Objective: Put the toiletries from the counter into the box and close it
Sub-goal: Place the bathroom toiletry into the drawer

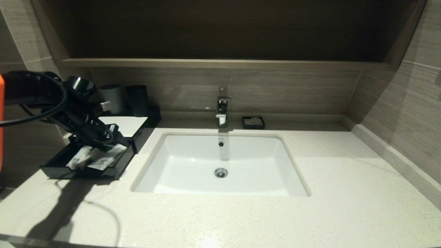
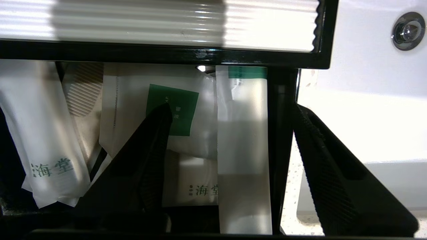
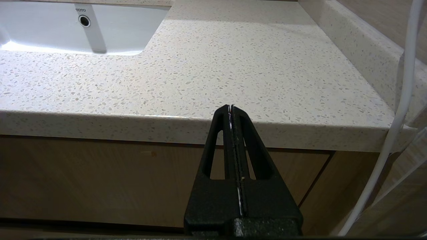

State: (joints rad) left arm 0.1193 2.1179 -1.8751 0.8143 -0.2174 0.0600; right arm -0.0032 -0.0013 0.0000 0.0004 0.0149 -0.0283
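Below the front lip of the tabletop (image 3: 233, 60) the right gripper (image 3: 231, 110) hangs parked, its fingers pressed flat together on nothing; only its own wrist view shows it, with bare speckled stone stretching beyond the tips to the sink (image 3: 40, 33).

Over at the left end, the left gripper (image 2: 230, 133) reaches down into the pulled-out drawer (image 1: 55, 164) of the black box (image 1: 146, 129). Its fingers (image 2: 146, 150) stand wide apart and hold nothing: one is inside the drawer over the sachets, the other is outside the drawer's side wall, above the stone beside the sink. The sachets (image 2: 242, 133) lie in the drawer, several long ones side by side and a shorter one with a green label (image 2: 176, 110) just past the inner fingertip. Ahead of the tips the box's white ribbed top panel (image 2: 186, 23) overhangs the sachets' far ends.

From the head view the drawer juts toward the tabletop's front edge, and two dark cups (image 1: 137, 100) stand behind the box by the wall.
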